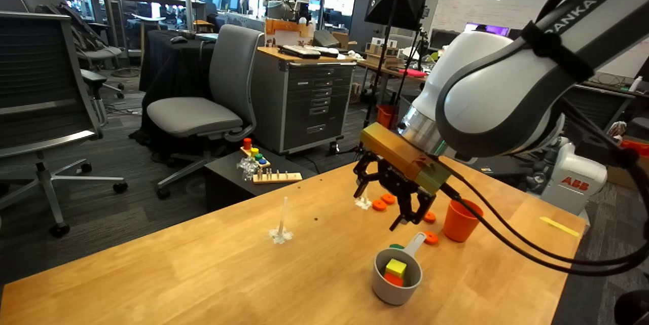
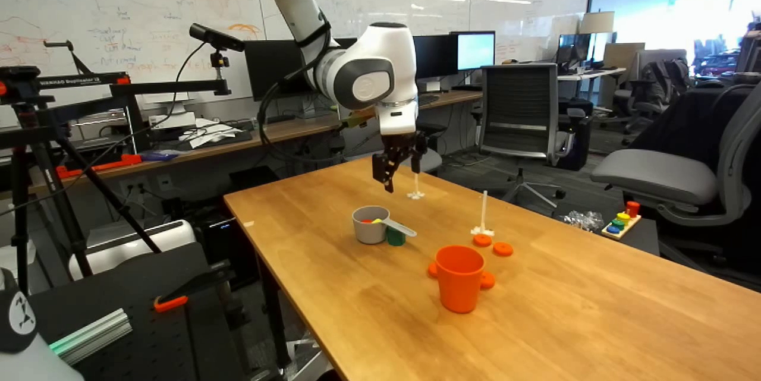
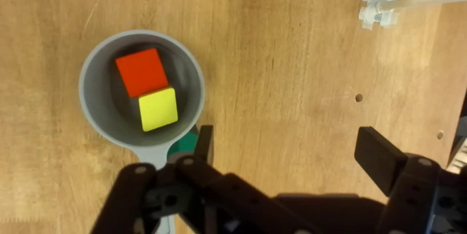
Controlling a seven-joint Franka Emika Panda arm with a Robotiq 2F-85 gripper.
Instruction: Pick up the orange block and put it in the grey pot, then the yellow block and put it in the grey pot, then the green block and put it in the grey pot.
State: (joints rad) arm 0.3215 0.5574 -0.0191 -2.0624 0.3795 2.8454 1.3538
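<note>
Fetching the green block looks like the step in hand, as the orange block and the yellow block lie inside the pot. The green block sits just outside, in the corner where the handle leaves the pot; whether it touches either, I can't tell. The gripper hangs higher than the pot, its fingers spread wide and holding nothing. Best to come down on the pot's handle side, turned so neither finger lands on pot or handle, squeezing gently lest the pot be dragged. The handle points from the pot roughly towards the cup; the green block's long axis is too hidden to judge.
</note>
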